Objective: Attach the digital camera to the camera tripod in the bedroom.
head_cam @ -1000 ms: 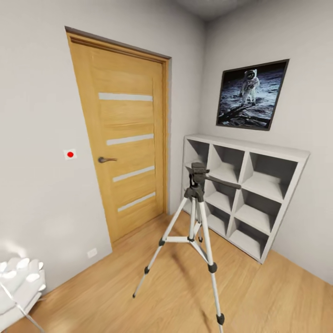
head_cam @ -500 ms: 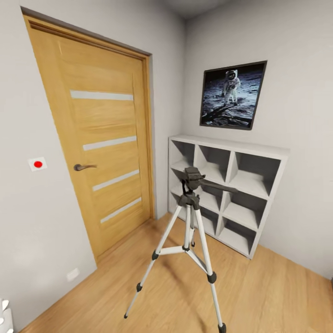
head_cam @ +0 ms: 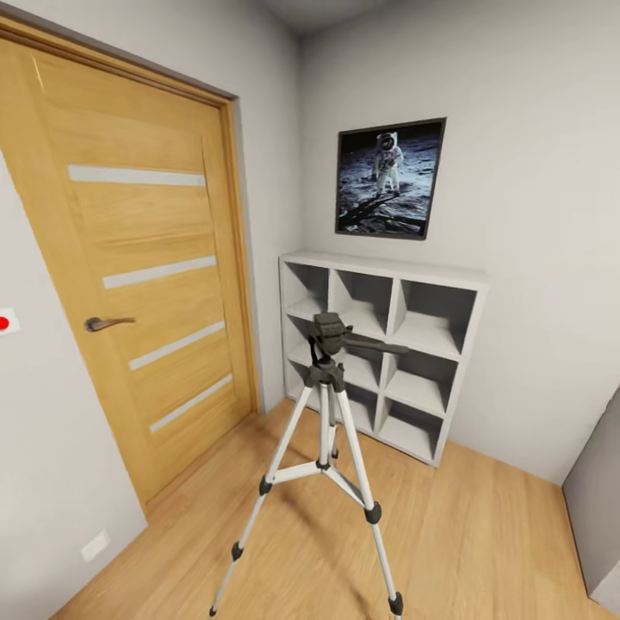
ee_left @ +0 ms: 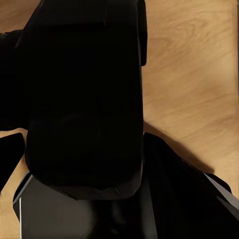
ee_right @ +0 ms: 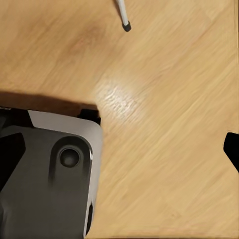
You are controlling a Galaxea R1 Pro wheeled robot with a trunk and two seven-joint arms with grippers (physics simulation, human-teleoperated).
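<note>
Tripod (head_cam: 325, 430) upright on floor (head_cam: 482, 534) before shelves (head_cam: 387, 344), head bare. Large black mass close under left wrist camera, possibly the camera (ee_left: 84, 99); grip on it, and both gripper openings, impossible to tell. Risk: base driving in too close, clipping a splayed leg, toppling tripod.

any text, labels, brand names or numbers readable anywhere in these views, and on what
None can be read in any of the views.
The astronaut poster carries a picture, with no caption lettering visible.
The white wall plate beside the door bears a plain red dot, no letters.
The camera tripod shows no brand mark.
</note>
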